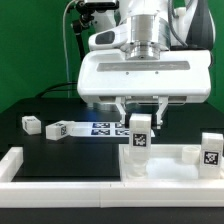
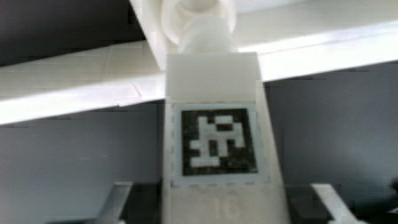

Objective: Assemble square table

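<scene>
One white table leg (image 1: 138,135) is held in the air just above the white square panel (image 1: 172,158), its tag facing the camera. My gripper (image 1: 141,112) hangs tilted above it, shut on the leg's upper end with a dark finger on each side. The wrist view shows the same leg (image 2: 217,110) running away from the gripper (image 2: 222,212), tag in plain sight. Its far end is over a pale band of the panel (image 2: 71,95). Another leg (image 1: 210,150) stands upright at the exterior view's right. Two loose legs (image 1: 30,124) (image 1: 60,128) lie on the black table at the left.
The marker board (image 1: 100,128) lies flat on the table behind the panel. Long white border bars (image 1: 60,172) run along the front and up the left side. A green wall closes off the back.
</scene>
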You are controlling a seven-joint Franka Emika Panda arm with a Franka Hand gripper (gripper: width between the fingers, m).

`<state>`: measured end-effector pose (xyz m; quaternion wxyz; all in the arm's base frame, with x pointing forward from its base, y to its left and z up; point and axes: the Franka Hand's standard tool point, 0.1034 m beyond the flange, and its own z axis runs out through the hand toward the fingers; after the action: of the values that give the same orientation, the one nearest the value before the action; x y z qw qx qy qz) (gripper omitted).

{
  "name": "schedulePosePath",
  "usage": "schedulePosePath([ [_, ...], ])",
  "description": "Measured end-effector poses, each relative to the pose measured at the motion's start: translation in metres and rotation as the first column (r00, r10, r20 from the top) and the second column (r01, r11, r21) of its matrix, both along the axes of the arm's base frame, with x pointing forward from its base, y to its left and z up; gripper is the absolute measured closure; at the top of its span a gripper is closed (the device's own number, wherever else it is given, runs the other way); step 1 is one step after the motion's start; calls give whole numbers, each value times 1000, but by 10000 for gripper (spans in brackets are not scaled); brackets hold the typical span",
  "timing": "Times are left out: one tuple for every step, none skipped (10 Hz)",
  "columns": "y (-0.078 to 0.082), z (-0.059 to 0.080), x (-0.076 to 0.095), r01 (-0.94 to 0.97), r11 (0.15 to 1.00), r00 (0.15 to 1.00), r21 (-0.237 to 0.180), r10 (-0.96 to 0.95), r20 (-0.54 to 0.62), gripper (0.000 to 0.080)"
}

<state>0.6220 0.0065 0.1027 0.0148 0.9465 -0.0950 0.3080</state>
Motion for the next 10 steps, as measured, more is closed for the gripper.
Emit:
schedulePosePath([
  [0, -2, -1, 0, 1000, 1000, -1, 0, -4, 509],
  [0, -4, -2, 0, 1000, 1000, -1, 0, -7, 509],
  [-1, -4, -2, 0, 1000, 1000, -2, 0, -6, 509],
  [-1, -6, -3, 0, 1000, 1000, -3, 0, -9, 509],
  [-1, -9, -4, 0, 1000, 1000, -4, 0, -12, 509],
  [-1, -10, -4, 0, 1000, 1000, -6, 0, -10, 509],
  [-2, -12, -5, 1, 1000, 1000, -7, -1, -14, 509],
  [-3, -13, -5, 2, 1000, 1000, -7, -2, -16, 509],
  [-2, -13, -5, 1, 1000, 1000, -7, -2, -16, 503],
  [-2, -13, -5, 1, 1000, 1000, -7, -2, -17, 503],
])
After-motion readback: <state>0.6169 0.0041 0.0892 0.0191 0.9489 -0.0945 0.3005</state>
